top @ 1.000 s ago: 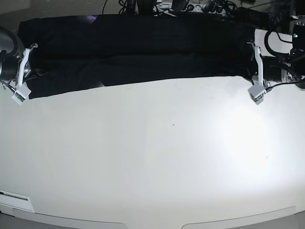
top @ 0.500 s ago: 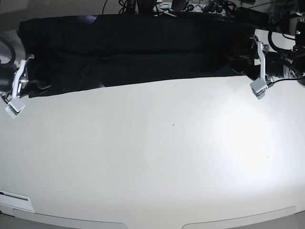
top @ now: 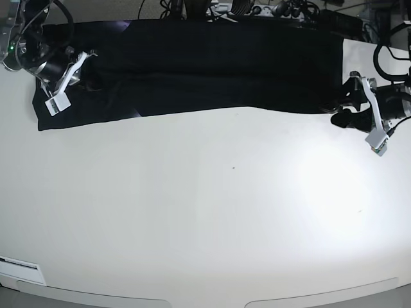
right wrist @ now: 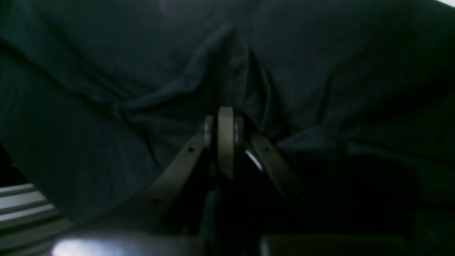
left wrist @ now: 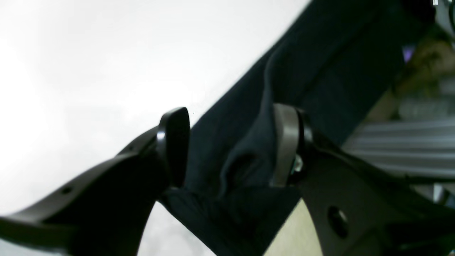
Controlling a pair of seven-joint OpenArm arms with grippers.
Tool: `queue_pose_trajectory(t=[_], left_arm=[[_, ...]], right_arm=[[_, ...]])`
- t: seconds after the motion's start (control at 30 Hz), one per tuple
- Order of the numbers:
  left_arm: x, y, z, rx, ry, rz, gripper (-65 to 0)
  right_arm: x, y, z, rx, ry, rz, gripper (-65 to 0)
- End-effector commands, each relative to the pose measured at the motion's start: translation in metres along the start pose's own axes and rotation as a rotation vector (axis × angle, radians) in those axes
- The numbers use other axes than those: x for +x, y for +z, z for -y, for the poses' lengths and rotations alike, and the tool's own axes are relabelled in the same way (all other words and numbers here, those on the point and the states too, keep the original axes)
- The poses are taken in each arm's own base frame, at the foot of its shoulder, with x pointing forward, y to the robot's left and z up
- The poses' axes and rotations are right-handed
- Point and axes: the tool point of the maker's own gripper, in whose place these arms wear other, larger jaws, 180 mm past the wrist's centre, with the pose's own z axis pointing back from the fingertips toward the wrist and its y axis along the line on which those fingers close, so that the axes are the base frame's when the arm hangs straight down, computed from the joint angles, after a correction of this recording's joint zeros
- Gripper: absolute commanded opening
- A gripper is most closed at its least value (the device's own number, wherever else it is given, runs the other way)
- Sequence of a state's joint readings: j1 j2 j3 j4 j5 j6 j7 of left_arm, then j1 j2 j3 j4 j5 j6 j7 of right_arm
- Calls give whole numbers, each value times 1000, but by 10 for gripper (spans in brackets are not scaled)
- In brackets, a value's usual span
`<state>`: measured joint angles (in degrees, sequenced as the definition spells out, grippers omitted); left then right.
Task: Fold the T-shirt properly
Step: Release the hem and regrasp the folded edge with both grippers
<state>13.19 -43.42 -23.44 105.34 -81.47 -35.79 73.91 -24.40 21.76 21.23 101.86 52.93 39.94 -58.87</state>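
Note:
The black T-shirt [top: 192, 64] lies spread as a wide band along the far edge of the white table [top: 212, 205], plain side up. My right gripper [top: 88, 63] is over the shirt's left end. In the right wrist view it [right wrist: 225, 115] is shut, with cloth creases [right wrist: 199, 89] running into its tip. My left gripper [top: 341, 109] is at the shirt's right near corner. In the left wrist view it [left wrist: 227, 138] is open, jaws apart around a raised fold of the shirt [left wrist: 249, 149], which touches one pad [left wrist: 284, 145].
Cables and equipment [top: 244, 9] crowd the strip behind the shirt. A white label [top: 22, 268] sits at the table's near left corner. A slatted surface [left wrist: 401, 142] shows past the table edge in the left wrist view.
My right arm has swung in from the table's left edge onto the shirt's left end. My left arm has slid right and down to the shirt's right corner.

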Motion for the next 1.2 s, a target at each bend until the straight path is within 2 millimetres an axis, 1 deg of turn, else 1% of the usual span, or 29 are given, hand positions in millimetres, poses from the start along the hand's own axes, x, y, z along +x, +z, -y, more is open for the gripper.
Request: queue_pose_trajectory(t=[0.0,0.07,0.13,0.33,0.43,0.5,0.6,0.67,0.73,0.8,0.83,0.87,1.0,1.17], left_arm=[[14,9,-2,17,-24,43,-303],[18,12,-5,31,-16,75,-303],[20,13,-6,39,-10,91,-303],[6,12,-10,59,16,34,-303],[-7,9,-6,49,45,4,-303],[-20,4,-9,75,95,-18,-303],[-40,-7,-21,160,227,-8,-303],[-55,-15,-22,182,325,10,-303],[-65,-23,-17,177,395,43,-303],[-65,-30,-11,168,449,109,-303],[-65,-35,-9,166,469,133,-303],[-67,-41,-6,163,501,145,-303],[-76,-63,15,114,602,188,-303],[-69,-87,39,30,628,223,-303]], right_arm=[[-5,4,13,-44,18,-34,-650],[-10,4,23,-88,35,-56,-650],[-8,6,36,-159,32,-47,-650],[2,17,75,-388,-49,20,-650],[9,23,90,-473,-91,55,-650],[11,26,98,-521,-124,68,-650],[22,27,103,-544,-146,97,-650],[27,26,101,-530,-142,97,-647],[30,23,98,-504,-124,74,-506],[33,22,97,-497,-116,60,-371],[34,22,98,-496,-112,59,-326],[34,22,97,-492,-104,56,-300],[34,20,94,-475,-81,49,-296],[40,21,95,-474,-68,59,-296]])
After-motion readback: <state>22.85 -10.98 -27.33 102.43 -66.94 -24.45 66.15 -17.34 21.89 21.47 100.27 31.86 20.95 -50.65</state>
